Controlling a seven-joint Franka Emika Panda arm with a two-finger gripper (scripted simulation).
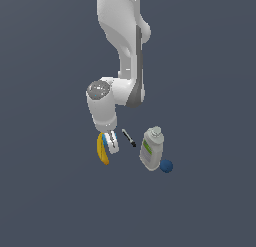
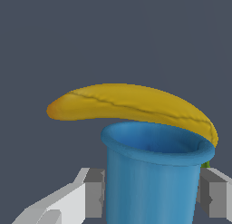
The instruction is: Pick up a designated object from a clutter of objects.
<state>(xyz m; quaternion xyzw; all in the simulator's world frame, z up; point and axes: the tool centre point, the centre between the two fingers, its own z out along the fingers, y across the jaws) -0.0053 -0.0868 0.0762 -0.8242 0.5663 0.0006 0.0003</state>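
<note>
The white arm (image 1: 122, 51) reaches down over the dark grey surface (image 1: 50, 191). Its claw (image 1: 111, 143) sits just beside the yellow banana (image 1: 102, 151), with a sliver of the light-blue cup (image 1: 105, 139) showing at the fingers (whether they grip it is unclear). Toward the exterior view's right lie a thin black marker (image 1: 129, 138), a white bottle (image 1: 151, 149) with green label, and a dark blue ball (image 1: 166, 166) touching the bottle.
</note>
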